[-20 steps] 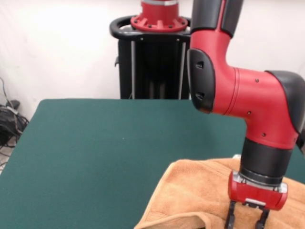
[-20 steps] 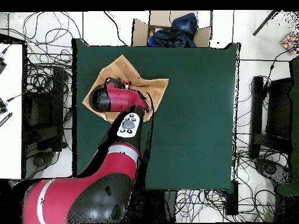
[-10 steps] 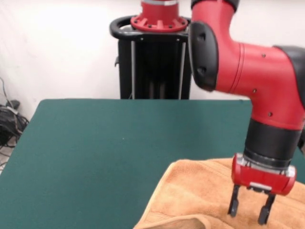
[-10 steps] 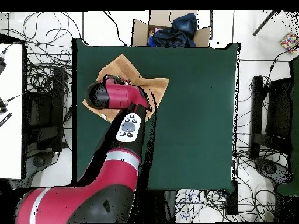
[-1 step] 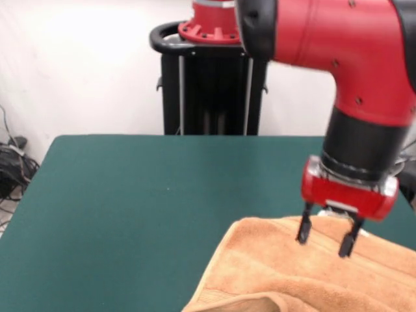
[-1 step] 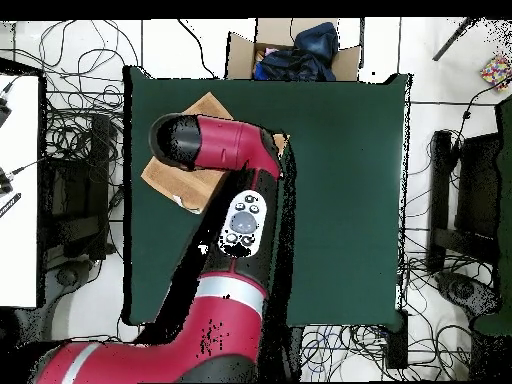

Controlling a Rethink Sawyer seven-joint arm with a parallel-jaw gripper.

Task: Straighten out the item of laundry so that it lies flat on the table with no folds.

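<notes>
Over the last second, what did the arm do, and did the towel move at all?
The gripper rose off the orange towel and now hangs just above it, fingers apart and empty; a second ago its tips were down at the cloth. It took hold of nothing. The towel stayed as it was, with a fold still along its near edge, on the green table.

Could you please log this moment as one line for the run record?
gripper: open, empty, above towel | towel: still folded at near edge | table: green
</notes>
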